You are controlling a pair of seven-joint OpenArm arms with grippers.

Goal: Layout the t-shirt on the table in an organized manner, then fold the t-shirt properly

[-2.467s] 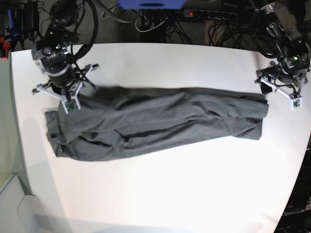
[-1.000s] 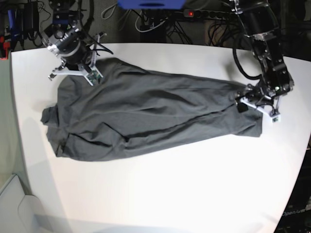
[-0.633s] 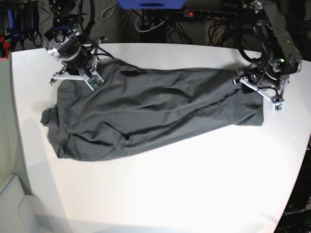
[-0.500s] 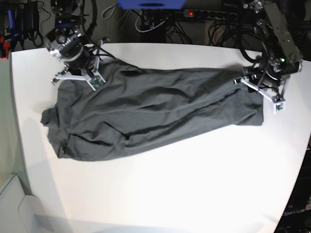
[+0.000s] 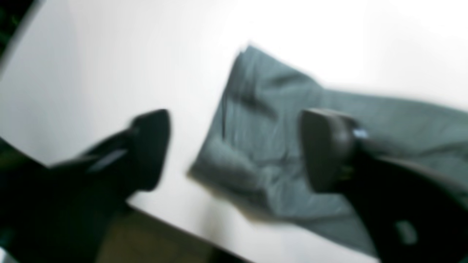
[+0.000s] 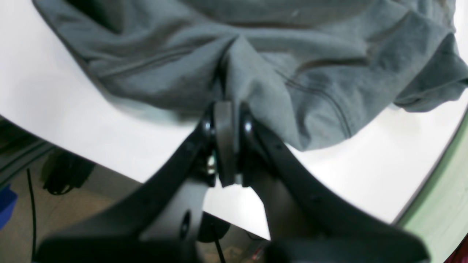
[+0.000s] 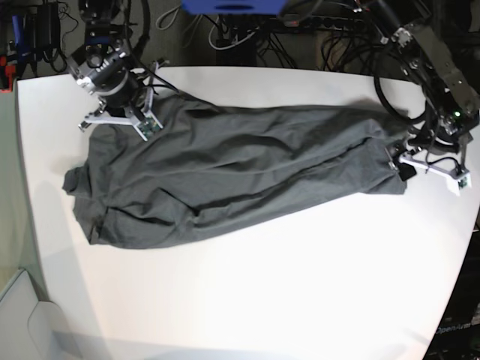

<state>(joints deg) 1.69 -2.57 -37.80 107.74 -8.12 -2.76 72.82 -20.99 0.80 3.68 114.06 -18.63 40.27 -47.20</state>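
My left claw [image 7: 431, 165] has just let go of the shirt's [image 7: 225, 176] end and slid out past it, so now it is spread wide with nothing in it, hovering by the worktop's [image 7: 247, 300] edge. In its own blurry view the two fingers [image 5: 150, 146] stand far apart, and the shirt corner lies loose between them. My right claw [image 6: 226, 109] has kept its place at the other end and is pressed together, pinching a fold of the shirt. I think this means that end now has to be grabbed again before I can pull the shirt flat, so the laying-out step is not done yet. The shirt is dark grey and soft. It lies across the middle of the white worktop in a long, bunched shape with many wrinkles and creases. It is wider than it was a moment ago, but not flat yet.
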